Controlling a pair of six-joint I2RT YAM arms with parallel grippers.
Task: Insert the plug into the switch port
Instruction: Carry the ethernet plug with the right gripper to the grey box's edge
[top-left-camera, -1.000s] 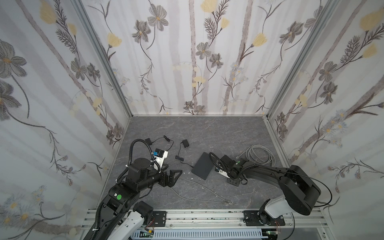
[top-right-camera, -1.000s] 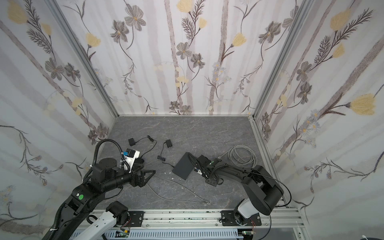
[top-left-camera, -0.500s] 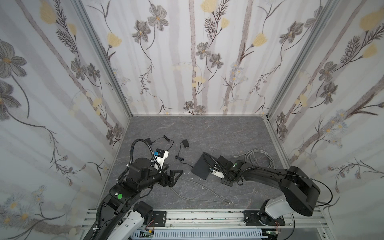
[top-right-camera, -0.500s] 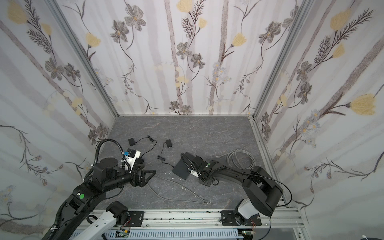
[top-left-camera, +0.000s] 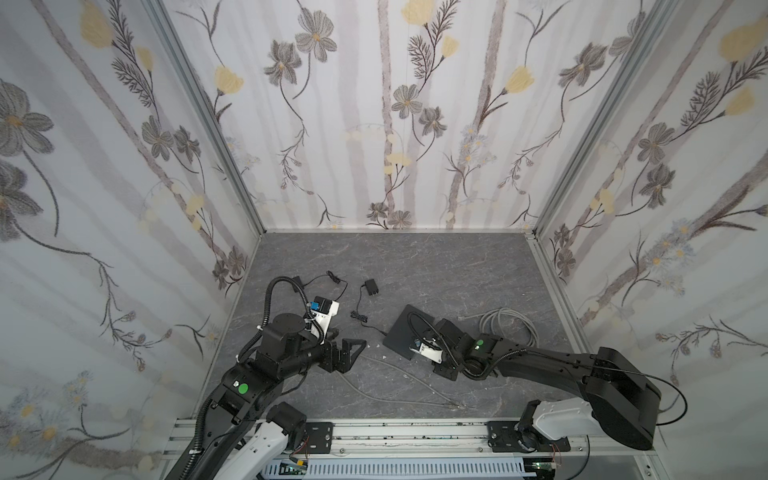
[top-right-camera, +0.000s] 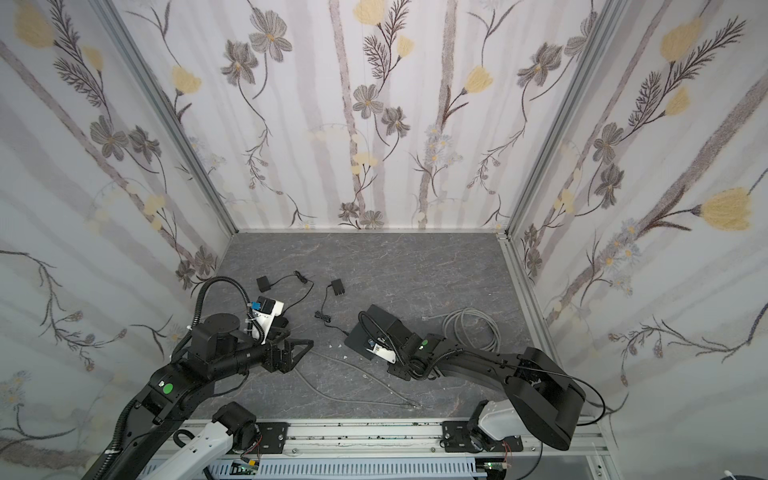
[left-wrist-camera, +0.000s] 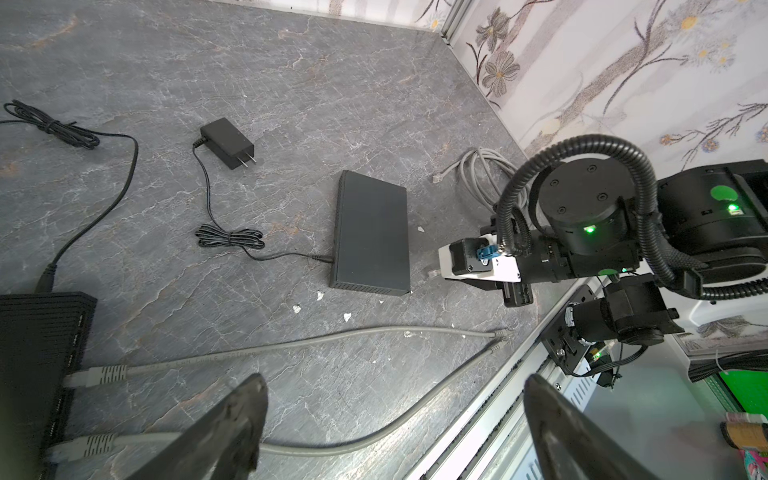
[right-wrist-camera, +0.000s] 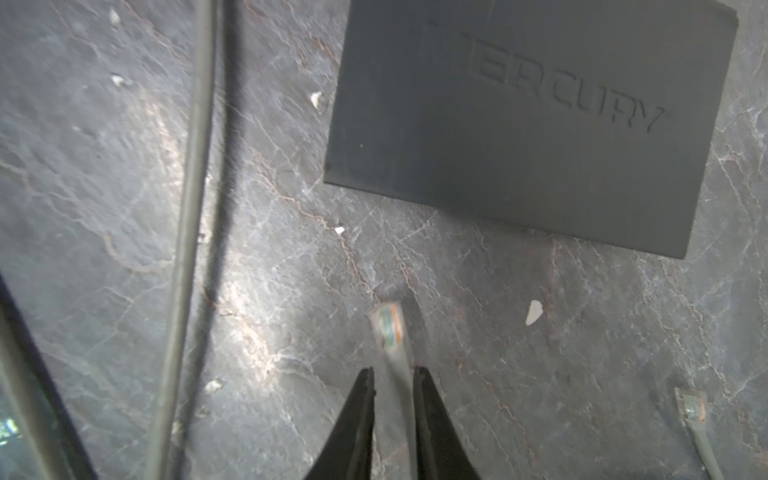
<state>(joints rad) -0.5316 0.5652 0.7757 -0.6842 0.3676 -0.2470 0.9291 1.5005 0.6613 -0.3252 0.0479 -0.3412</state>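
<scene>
The right gripper is nearly closed, its two black fingers pinching the grey cable just behind the plug; the plug juts ahead of the tips, tilted a little off their line, near the switch but not touching it; the left gripper gapes wide and empty. No port shows on the switch's near edge, so I would find it first, square the plug to it, then push slowly, since the cable can flex; the plug looks clear, with orange and green wires inside, though blurred.
</scene>
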